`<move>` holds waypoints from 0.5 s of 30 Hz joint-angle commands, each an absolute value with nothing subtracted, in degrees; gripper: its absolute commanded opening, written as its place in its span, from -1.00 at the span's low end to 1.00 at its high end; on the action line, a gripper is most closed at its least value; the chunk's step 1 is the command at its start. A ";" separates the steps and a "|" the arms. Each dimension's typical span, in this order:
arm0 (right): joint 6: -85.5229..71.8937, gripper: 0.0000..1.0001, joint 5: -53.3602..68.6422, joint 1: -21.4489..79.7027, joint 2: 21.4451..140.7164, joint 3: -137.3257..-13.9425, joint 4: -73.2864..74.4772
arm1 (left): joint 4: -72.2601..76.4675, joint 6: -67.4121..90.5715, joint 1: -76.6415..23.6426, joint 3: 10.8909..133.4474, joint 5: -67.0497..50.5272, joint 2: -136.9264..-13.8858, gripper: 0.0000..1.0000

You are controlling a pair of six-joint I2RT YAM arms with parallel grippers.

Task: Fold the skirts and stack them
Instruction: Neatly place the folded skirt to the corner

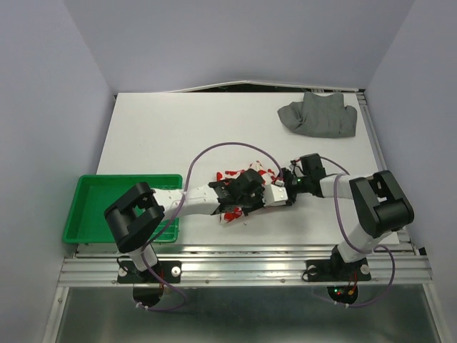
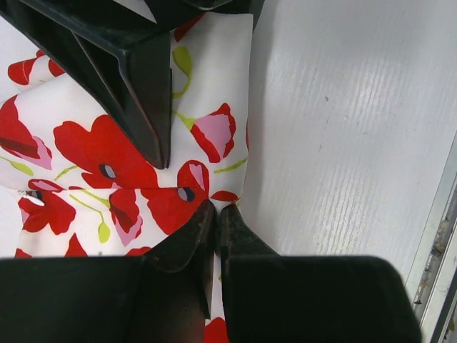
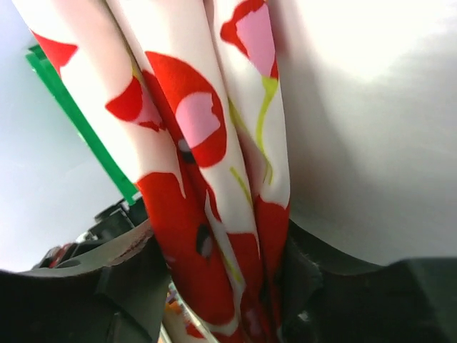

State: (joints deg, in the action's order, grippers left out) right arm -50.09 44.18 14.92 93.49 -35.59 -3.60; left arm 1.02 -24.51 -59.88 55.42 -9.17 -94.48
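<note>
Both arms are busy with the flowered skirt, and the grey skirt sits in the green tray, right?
Not in the green tray, which stands near left: the top view shows the grey skirt crumpled at the far right corner of the white table. The rest holds.

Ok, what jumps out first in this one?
The white skirt with red flowers lies mid-table towards the near edge, where both arms meet. The left gripper pinches its edge, and folds of it are bunched between the fingers of the right gripper. Next come the dark grey skirt, crumpled at the far right corner, and the green tray at the near left edge.
</note>
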 commanded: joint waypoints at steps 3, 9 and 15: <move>-46.51 -0.22 37.98 16.96 94.05 -39.37 -4.14 | 3.60 -23.82 -59.41 57.83 -9.14 -94.66 -1.00; -35.11 -0.99 32.36 16.96 92.81 -44.90 1.74 | 1.59 -23.38 -58.80 57.66 -7.12 -92.47 -0.34; -17.09 -0.99 19.37 16.96 94.22 -59.75 12.64 | -6.67 -22.41 -54.76 58.09 -8.61 -81.67 0.11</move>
